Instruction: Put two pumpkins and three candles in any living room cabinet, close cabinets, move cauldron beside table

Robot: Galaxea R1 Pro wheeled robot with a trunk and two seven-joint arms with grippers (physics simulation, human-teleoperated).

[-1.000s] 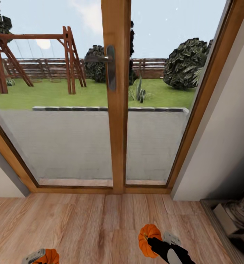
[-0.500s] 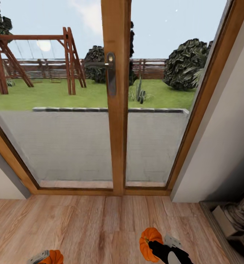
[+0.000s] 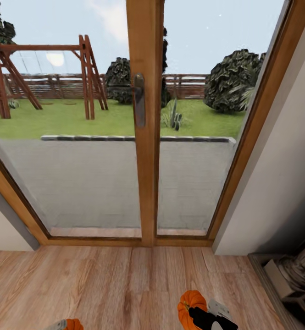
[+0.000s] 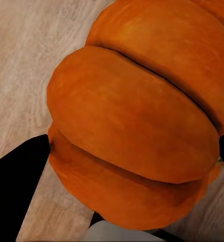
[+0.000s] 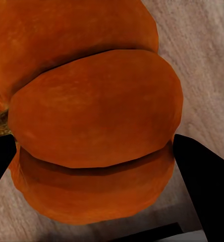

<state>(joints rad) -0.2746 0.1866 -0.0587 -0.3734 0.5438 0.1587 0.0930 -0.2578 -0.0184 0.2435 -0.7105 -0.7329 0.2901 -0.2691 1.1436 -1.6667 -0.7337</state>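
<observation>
In the head view one orange ribbed pumpkin hangs low at the right, and my right gripper is shut on it. A second pumpkin peeks in at the bottom edge on the left, held in my left gripper. Seen from the left wrist, the pumpkin sits between the black fingers of the left gripper. The right wrist view has the other pumpkin pinched between the right gripper's black fingers.
A glass patio door with a wooden frame and a dark handle stands straight ahead, garden beyond. A white wall closes the right side, with a dark unit at its foot. Wooden floor lies below.
The whole picture has shifted, so the camera has moved. Both grippers and their pumpkins now sit lower in the head view, the left one almost out at the bottom edge.
</observation>
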